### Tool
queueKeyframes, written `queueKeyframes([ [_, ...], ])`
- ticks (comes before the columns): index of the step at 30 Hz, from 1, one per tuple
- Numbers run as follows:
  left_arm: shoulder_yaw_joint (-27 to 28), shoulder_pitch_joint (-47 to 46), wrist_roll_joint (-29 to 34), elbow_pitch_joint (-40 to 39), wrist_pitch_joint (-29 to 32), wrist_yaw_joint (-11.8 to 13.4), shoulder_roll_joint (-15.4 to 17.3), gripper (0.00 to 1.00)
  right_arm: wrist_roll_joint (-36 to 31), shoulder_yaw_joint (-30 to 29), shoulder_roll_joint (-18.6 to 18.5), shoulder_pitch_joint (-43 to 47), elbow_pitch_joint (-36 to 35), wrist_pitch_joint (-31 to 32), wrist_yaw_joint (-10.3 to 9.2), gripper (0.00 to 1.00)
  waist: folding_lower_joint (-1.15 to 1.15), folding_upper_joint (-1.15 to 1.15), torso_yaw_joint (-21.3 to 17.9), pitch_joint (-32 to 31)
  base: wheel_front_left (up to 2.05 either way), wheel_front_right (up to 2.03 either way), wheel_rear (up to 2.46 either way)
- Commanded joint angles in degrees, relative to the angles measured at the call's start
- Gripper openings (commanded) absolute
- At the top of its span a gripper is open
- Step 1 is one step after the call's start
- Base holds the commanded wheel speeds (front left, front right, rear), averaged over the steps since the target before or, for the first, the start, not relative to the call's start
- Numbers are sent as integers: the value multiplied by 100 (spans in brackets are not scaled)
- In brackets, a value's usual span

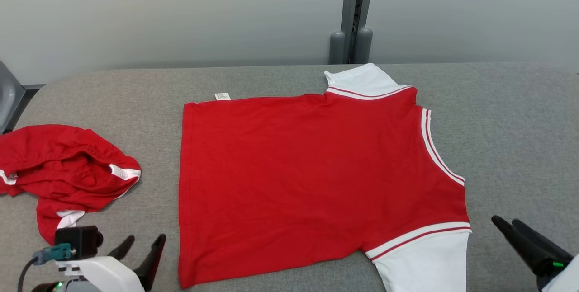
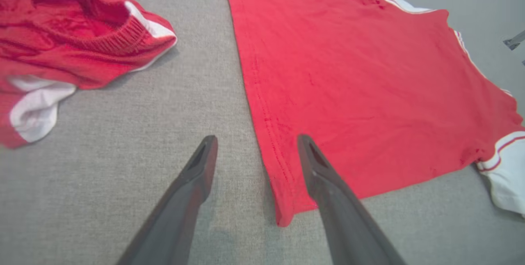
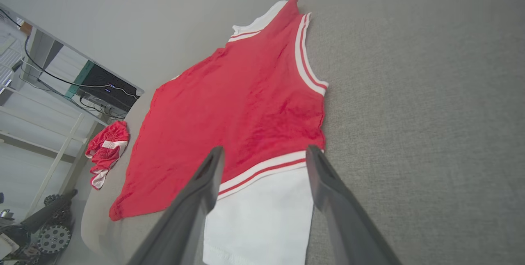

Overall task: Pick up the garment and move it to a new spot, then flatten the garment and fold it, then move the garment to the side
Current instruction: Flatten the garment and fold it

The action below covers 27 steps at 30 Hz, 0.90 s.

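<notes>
The garment (image 1: 312, 174), a red shirt with white sleeves and striped trim, lies spread flat on the grey table (image 1: 520, 124), neckline to the right. My left gripper (image 1: 144, 240) is open just off the shirt's near-left corner. In the left wrist view its fingers straddle the hem edge of the garment (image 2: 369, 84) above the cloth, the left gripper (image 2: 256, 140) holding nothing. My right gripper (image 1: 505, 220) stands open beside the near white sleeve. In the right wrist view the right gripper (image 3: 265, 150) frames the sleeve seam of the garment (image 3: 238, 105), empty.
A second red and white piece of clothing (image 1: 68, 170) lies crumpled at the table's left end, also seen as a heap (image 2: 74, 39) in the left wrist view. A grey post (image 1: 355, 21) rises behind the table's far edge. Bare cloth surface stretches to the right.
</notes>
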Motion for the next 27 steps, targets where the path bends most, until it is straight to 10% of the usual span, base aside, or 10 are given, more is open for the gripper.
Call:
queueKeyframes([
  [1,127,51,68,-88,-184,155,29,100,-136,-150,112,-53,84,-56,13,100,0,0,35,-29,0,0,0],
  [17,1060,-184,978,-181,-1371,662,-646,100,-3519,-3849,2624,493,615,-64,13,100,0,0,223,9,0,0,0],
  [27,2763,302,2828,245,-1377,-302,-1932,100,-6110,-5558,4180,987,308,-65,12,100,0,0,288,108,0,0,0],
])
